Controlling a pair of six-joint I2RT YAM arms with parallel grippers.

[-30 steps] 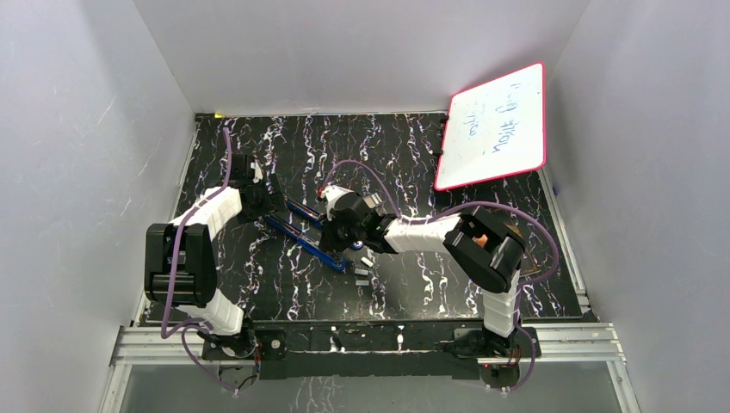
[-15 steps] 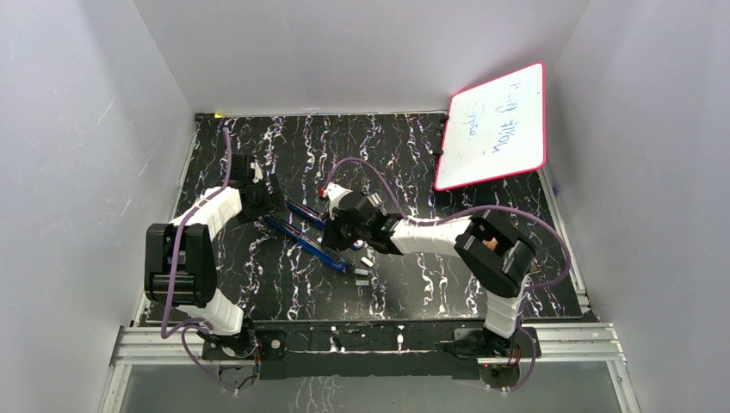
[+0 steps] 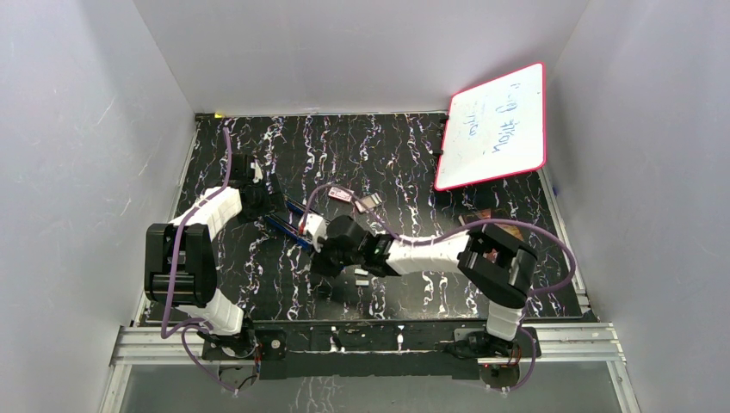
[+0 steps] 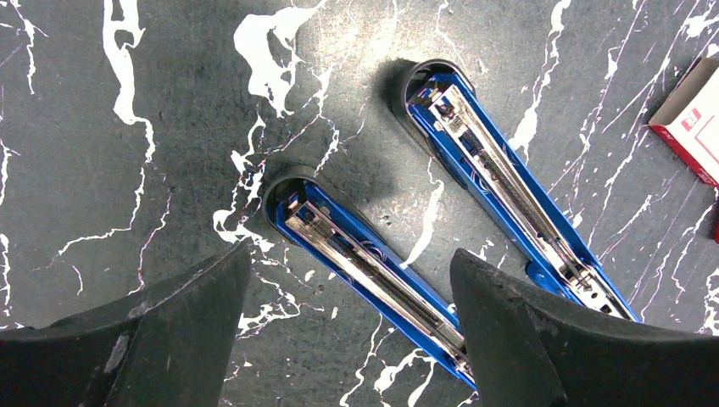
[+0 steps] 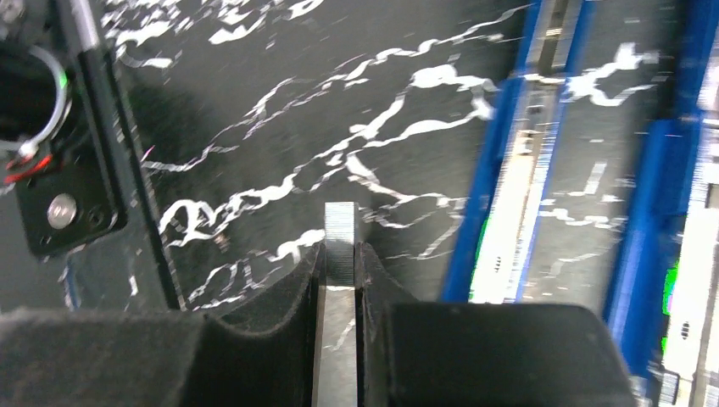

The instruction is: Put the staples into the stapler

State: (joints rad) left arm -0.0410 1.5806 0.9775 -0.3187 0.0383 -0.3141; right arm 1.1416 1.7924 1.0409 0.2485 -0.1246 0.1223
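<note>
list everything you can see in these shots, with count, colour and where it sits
table: 1, black with white veins, under everything
whiteboard: 1, white with red edge, leaning at far right
blue stapler rails: 2, blue with silvery channels, lying open side by side left of centre; one stapler or two, cannot tell
red-and-white box: 1, beside the rails, toward table centre
grey item: 1, right of the box, too small to identify
loose staples: about 2, silvery, near centre front
staple strip: 1, silvery-grey, in right pincer
arms: 2, white and black, bolted at near edge
left pincer: 1, black, open above the rails
right pincer: 1, black, shut on the staple strip
</note>
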